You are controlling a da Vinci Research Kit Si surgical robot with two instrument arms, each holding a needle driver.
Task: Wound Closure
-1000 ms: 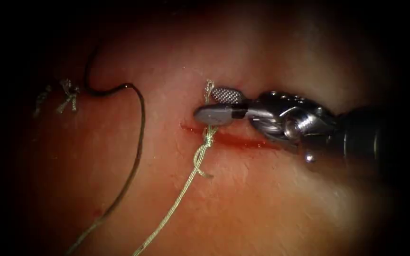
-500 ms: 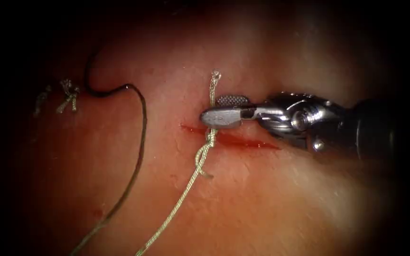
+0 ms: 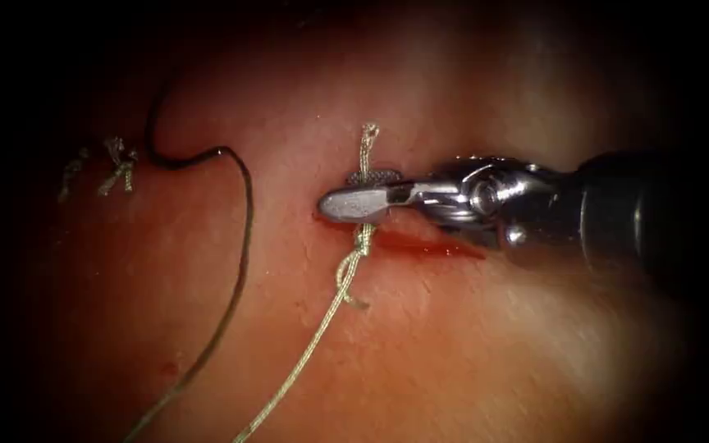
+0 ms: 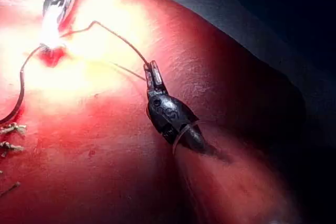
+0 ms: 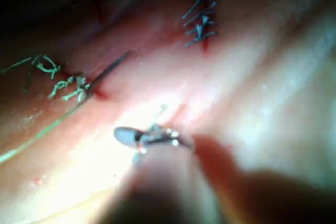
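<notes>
- Your right tool (image 3: 354, 193) reaches in from the right, jaws slightly parted astride the upright thread tail (image 3: 368, 146) above the knot (image 3: 363, 238) on the cut (image 3: 428, 244)
- Your left tool (image 4: 154, 80) pinches the dark thread (image 4: 118, 35); open tissue (image 3: 453, 344) lies near

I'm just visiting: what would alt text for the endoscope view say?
The right tool reaches in from the right, its jaws straddling the short upright thread end just above the knot on the red cut in the tissue.
</notes>
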